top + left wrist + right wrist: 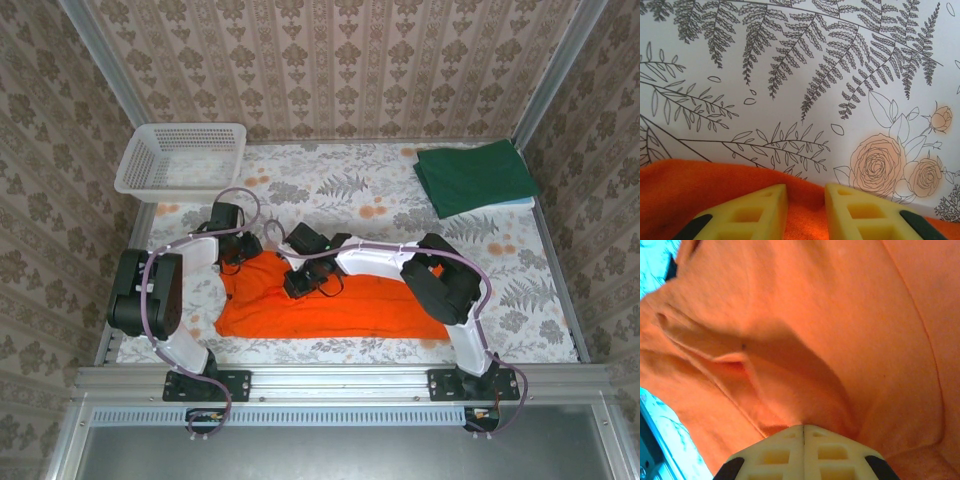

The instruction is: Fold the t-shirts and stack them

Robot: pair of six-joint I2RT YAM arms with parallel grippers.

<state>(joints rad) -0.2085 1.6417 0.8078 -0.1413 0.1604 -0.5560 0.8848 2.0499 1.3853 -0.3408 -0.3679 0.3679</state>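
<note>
The orange t-shirt (340, 310) lies spread across the near middle of the table. My left gripper (238, 258) is at the shirt's far left edge. In the left wrist view the orange t-shirt (690, 190) bunches up between the yellow fingers (775, 195) of the left gripper (806, 187), which are part open and do not hold it. My right gripper (297, 285) rests on the shirt just right of the left one. Its fingers (803, 426) are pressed together, and a fold of the orange t-shirt (840, 315) puckers into their tips. The dark green t-shirt (475, 175) lies folded at the far right.
A white lattice basket (180, 160) stands at the far left corner. The floral tablecloth (340, 185) covers the table between the orange shirt and the back wall. Patterned walls close in the left, back and right sides.
</note>
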